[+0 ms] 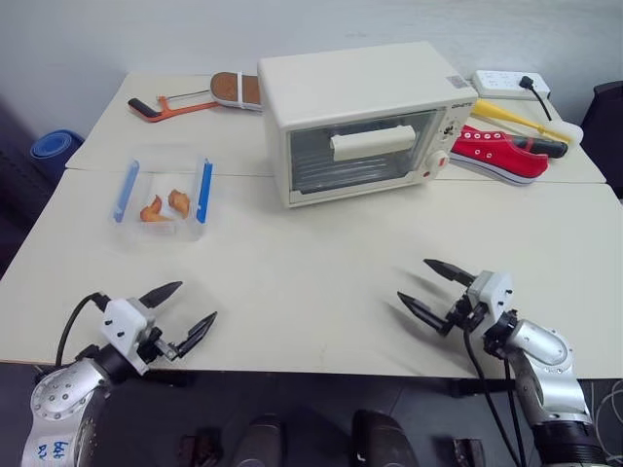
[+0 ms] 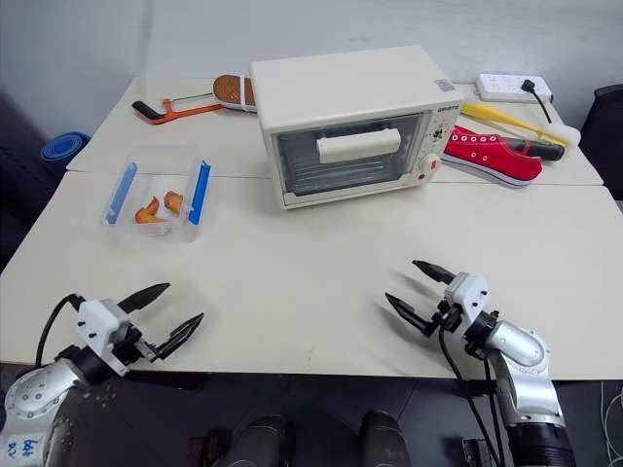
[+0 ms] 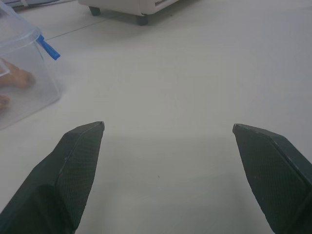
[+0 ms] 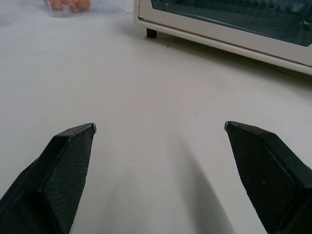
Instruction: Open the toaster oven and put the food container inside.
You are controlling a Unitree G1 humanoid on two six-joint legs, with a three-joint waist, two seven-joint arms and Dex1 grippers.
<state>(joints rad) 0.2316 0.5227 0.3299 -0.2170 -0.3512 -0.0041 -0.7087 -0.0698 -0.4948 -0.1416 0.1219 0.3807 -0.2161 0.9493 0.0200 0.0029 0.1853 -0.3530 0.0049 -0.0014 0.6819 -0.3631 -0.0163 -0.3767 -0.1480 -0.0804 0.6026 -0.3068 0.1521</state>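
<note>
The cream-white toaster oven (image 1: 362, 117) stands at the back middle of the table with its glass door shut and its bar handle (image 1: 373, 143) across the front. The food container (image 1: 164, 199), clear with two blue side clips and orange-brown pieces inside, lies to the oven's left. My left gripper (image 1: 184, 309) hovers open near the table's front left edge, well short of the container (image 3: 19, 78). My right gripper (image 1: 436, 288) is open at the front right, pointing toward the oven (image 4: 234, 24). Both hold nothing.
Beside the oven lie a red sneaker (image 1: 498, 154), a yellow-handled tool (image 1: 516, 120), a white power strip (image 1: 510, 84), an orange hacksaw (image 1: 167, 105) and a brown shoe sole (image 1: 234, 89). A seam (image 1: 243, 175) runs between two joined tables. A blue object (image 1: 54, 148) sits off the far left.
</note>
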